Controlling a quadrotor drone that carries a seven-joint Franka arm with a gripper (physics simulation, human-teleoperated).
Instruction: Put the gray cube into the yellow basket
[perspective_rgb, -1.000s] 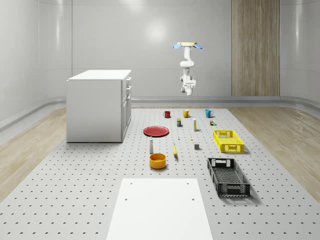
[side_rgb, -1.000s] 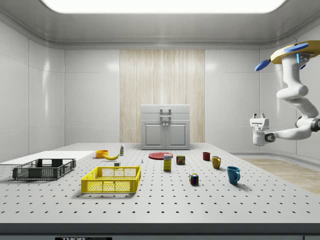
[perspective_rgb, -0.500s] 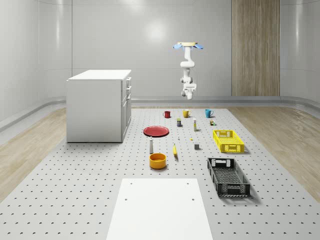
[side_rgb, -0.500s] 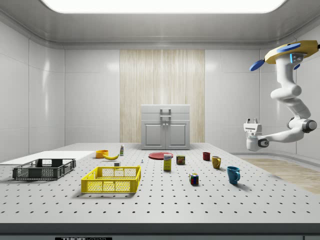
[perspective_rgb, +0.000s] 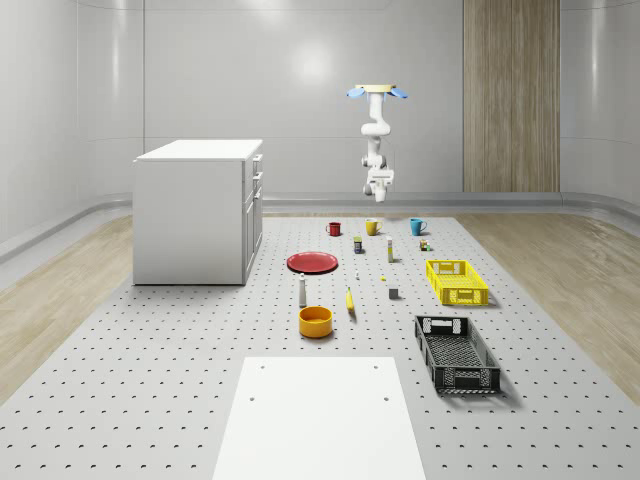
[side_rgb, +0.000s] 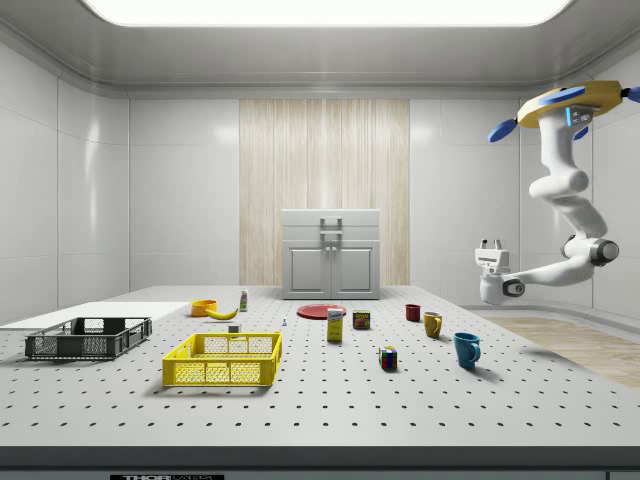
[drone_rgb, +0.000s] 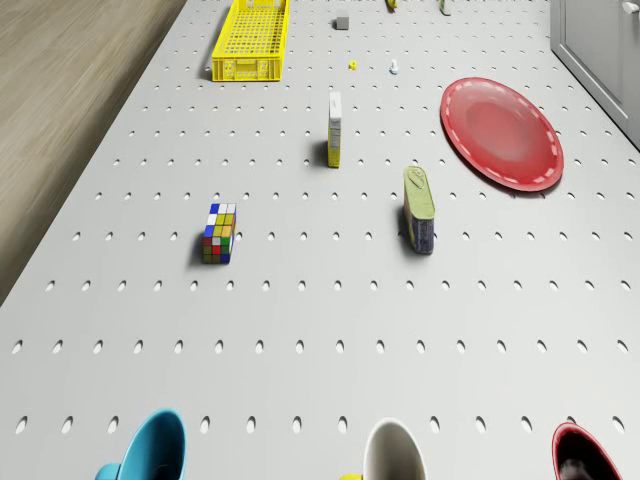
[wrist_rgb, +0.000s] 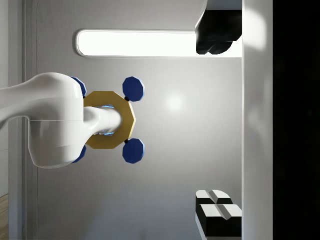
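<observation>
We hover high over tabletop (side_rgb: 420, 400) far edge; gripper (side_rgb: 489, 243) points upward, fingers apart, empty. Gray cube (perspective_rgb: 394, 293), small, well below and ahead of gripper, beside yellow basket (perspective_rgb: 456, 281).

Your drone (side_rgb: 566, 104) hovers high in the air at the side view's right, yellow body tilted, blue rotors spread. Your white arm (side_rgb: 570, 205) hangs beneath it, bends at the elbow and reaches out level toward the side view's left. At its end your gripper (side_rgb: 489, 243) points upward, fingers (wrist_rgb: 216, 35) set well apart with nothing between them, its wrist camera looking back up at the drone's underside.
</observation>
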